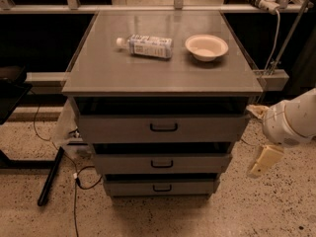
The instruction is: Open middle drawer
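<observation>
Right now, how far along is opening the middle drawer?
Done: nothing visible; the wide grey metal middle drawer is not pulled out. In hand: the cream gripper hangs right of the grey cabinet, apart from the small black handle. Left: reach the handle, grip, pull.

Vantage: set high before the cabinet (148, 75), angled downward, fairly near.
Right edge: gripper (260, 163) is framed beside the cabinet.

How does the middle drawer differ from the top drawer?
The top drawer has a taller front than the middle drawer. The top drawer's handle looks wider than the middle drawer's. Both are grey with small black centred handles. The gripper hangs beside the cabinet, touching neither.
</observation>
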Robot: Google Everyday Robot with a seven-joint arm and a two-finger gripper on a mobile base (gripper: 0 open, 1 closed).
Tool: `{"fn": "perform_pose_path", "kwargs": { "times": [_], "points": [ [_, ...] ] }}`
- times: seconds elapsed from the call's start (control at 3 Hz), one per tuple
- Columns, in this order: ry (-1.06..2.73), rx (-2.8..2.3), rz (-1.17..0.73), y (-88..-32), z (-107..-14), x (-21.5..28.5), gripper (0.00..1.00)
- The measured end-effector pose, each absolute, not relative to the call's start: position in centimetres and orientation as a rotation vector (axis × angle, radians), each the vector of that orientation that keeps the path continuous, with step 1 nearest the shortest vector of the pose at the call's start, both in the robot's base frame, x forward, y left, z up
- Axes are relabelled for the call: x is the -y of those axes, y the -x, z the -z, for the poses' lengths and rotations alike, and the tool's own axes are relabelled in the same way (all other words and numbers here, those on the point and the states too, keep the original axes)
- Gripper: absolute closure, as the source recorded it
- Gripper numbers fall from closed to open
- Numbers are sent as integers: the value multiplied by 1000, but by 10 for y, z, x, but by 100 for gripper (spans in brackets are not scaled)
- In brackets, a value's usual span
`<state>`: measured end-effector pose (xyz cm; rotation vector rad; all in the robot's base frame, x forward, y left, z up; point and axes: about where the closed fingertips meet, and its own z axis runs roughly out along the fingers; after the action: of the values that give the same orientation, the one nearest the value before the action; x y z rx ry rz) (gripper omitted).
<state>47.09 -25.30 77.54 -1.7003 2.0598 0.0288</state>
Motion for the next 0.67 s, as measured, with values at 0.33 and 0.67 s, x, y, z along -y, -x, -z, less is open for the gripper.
{"fn": "perform_pose_path", "kwargs": {
  "times": [0.33,0.67],
  "points": [
    [1677,-2050,-71,-480,-756,253,0],
    [1638,-1964,-129,-501,-717,253,0]
  ]
}}
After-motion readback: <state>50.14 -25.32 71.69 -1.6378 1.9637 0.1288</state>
